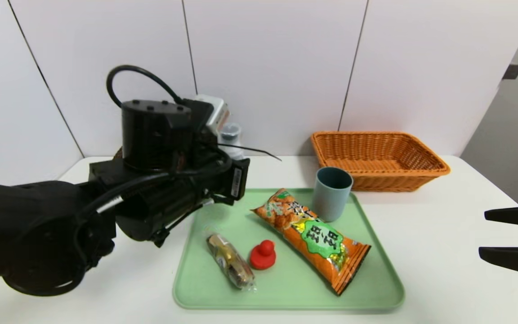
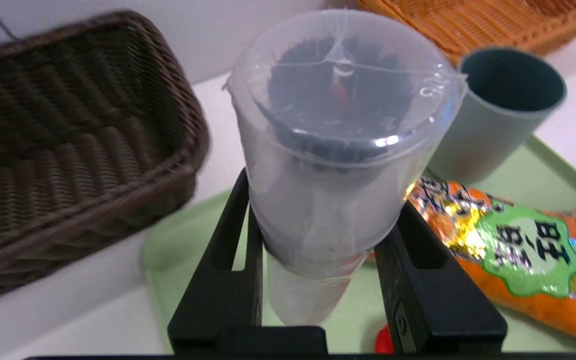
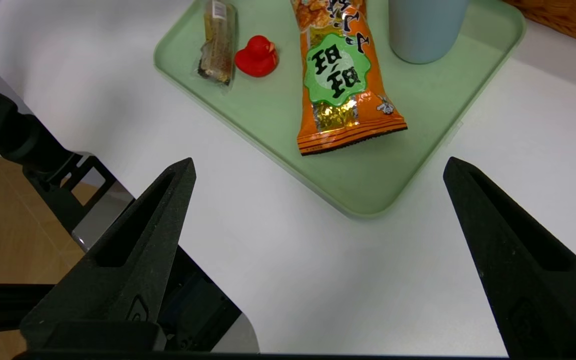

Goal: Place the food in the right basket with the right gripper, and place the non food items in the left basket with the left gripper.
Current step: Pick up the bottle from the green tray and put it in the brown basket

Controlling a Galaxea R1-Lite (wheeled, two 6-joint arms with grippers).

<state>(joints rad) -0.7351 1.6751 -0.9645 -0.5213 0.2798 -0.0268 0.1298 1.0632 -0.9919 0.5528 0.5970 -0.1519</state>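
1. Tray [image 1: 378,288] on the table [image 1: 443,216] holds the wrapped bar [image 1: 230,261], red toy [image 1: 263,255], snack bag [image 1: 313,236] and cup [image 1: 332,193].
2. Right hand [image 3: 318,260], fingers spread wide and holding nothing, hovers right of the tray.
3. Left hand [image 2: 318,280] is clamped on the clear bottle [image 2: 328,165], above the tray's far-left corner.
4. Dark basket [image 2: 68,150] sits beyond the tray's left side, orange basket [image 1: 378,157] behind its right.

Clear bottle [image 2: 328,165] between left gripper's [image 2: 318,280] fingers [image 2: 418,280]; snack bag [image 1: 313,236], bar [image 1: 230,261], toy [image 1: 263,255], cup [image 1: 332,192] on tray.
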